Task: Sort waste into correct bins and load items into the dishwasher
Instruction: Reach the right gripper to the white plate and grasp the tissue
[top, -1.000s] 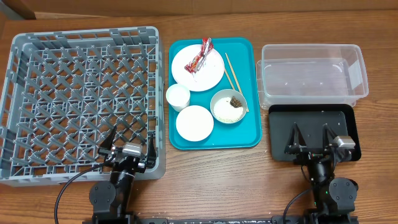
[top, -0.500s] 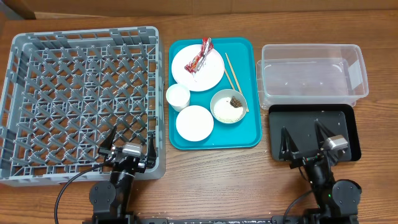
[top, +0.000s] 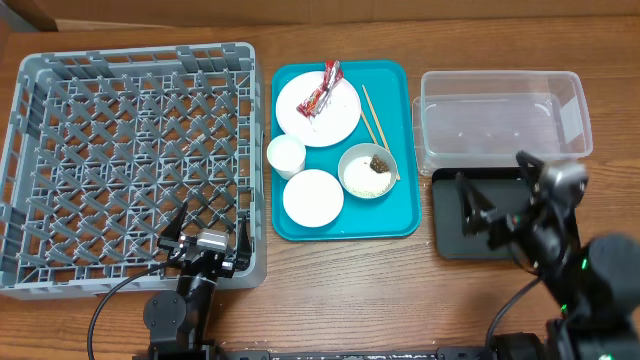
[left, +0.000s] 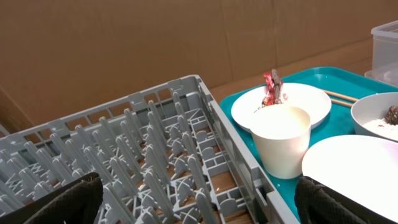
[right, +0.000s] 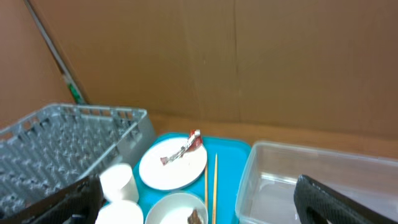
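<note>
Right claw (top: 497, 196) lifted over black tray (top: 450, 246), wide, left claw (top: 212, 216) wide at rack (top: 60, 70) edge

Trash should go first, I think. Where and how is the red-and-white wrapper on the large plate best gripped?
Probably pinch the wrapper near its far end, which sticks up off the plate in the left wrist view. Come straight down from above, gripping across its narrow width; it lies diagonally, so turn the jaws to match.
</note>
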